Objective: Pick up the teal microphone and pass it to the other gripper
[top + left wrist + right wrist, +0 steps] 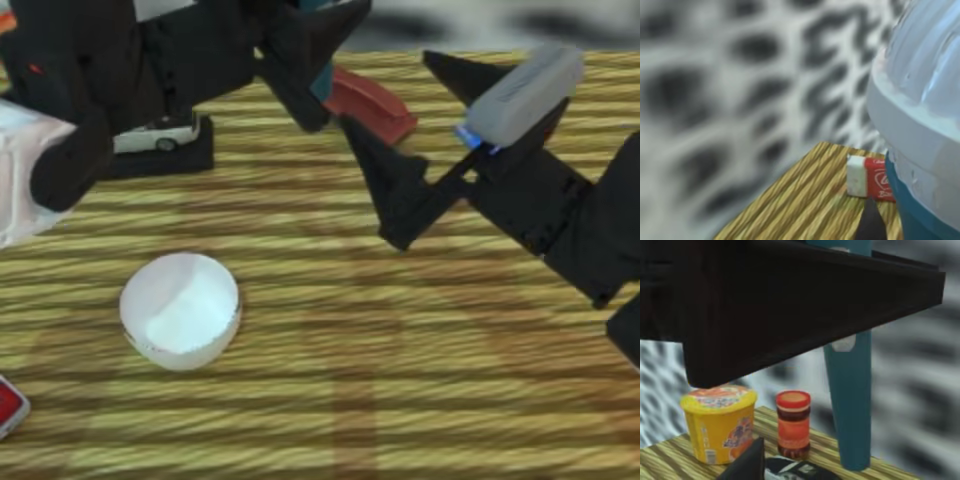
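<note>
The teal microphone [322,78] hangs above the table's far edge, mostly hidden by my left gripper [320,72], which is shut on it. In the left wrist view its silver-white head [920,100] and teal body [920,215] fill one side, beside one black fingertip [871,225]. The right wrist view shows the slim teal handle [852,405] pointing down, with its white switch strip [844,343] under the left gripper's black finger [790,315]. My right gripper [385,88], topped by a grey rounded block [520,90], stands open just right of the microphone, apart from it.
A red wedge-shaped object [372,102] lies under the grippers. A white bowl [180,310] sits front left, and a toy car [160,135] on a black base sits at the back left. A yellow noodle cup [720,425] and a red jar [793,425] stand farther off. A red-and-white box [867,177] lies on the table.
</note>
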`<state>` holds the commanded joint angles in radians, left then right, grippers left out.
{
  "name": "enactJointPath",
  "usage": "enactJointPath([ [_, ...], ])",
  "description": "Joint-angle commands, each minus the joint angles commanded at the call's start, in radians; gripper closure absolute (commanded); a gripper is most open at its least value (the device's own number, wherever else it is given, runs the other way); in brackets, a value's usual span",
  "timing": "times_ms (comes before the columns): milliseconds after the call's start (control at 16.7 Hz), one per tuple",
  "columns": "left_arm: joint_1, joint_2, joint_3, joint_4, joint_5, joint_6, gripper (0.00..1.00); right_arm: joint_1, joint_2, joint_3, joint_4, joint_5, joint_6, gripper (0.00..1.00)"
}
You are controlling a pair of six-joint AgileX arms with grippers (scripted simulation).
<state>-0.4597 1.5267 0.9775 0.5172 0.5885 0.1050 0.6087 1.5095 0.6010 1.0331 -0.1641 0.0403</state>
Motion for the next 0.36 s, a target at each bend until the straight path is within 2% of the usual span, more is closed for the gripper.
enactJointPath([
  [180, 0.067, -0.033, -0.029, -0.003, 0.055, 0.003, 1.0, -0.013, -0.106, -0.117, 0.008, -0.02, 0.003, 0.0],
  [360, 0.094, -0.046, -0.042, -0.006, 0.077, 0.003, 1.0, -0.017, -0.142, -0.154, 0.014, -0.029, 0.004, 0.0],
])
